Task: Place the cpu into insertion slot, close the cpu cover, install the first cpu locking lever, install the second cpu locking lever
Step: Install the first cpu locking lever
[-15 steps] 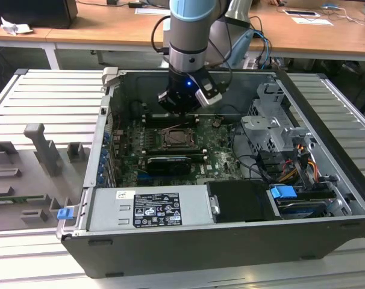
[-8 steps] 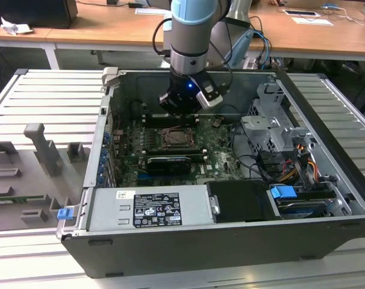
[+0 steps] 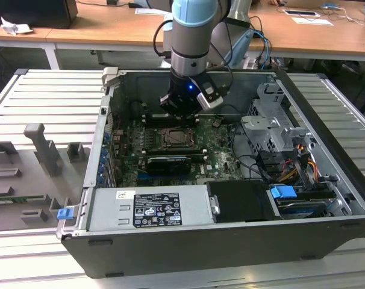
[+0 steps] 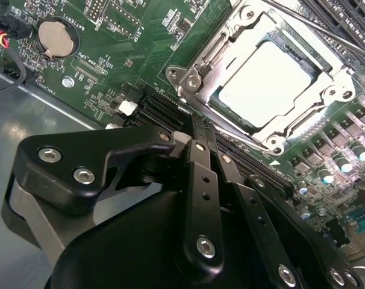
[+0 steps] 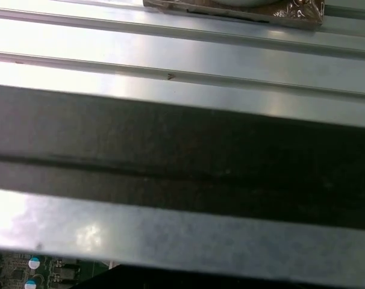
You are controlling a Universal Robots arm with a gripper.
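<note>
Inside insertion slot (image 4: 264, 84): cpu (image 4: 261, 81) seated, cpu cover (image 4: 221, 45) down; jaws narrow, empty.

You had even, fairly bright overhead room light in the exterior view, with the inside of the computer case (image 3: 243, 114) falling into soft shadow under the arm. A blue lamp (image 3: 189, 88) glowed on the wrist. In the second wrist view the cpu (image 4: 268, 84) was washed almost white by glare at about one o'clock, while the gripper (image 4: 194, 129) sat dark and soft. In the first wrist view broad reflections streaked the metal rails (image 5: 182, 57).
</note>
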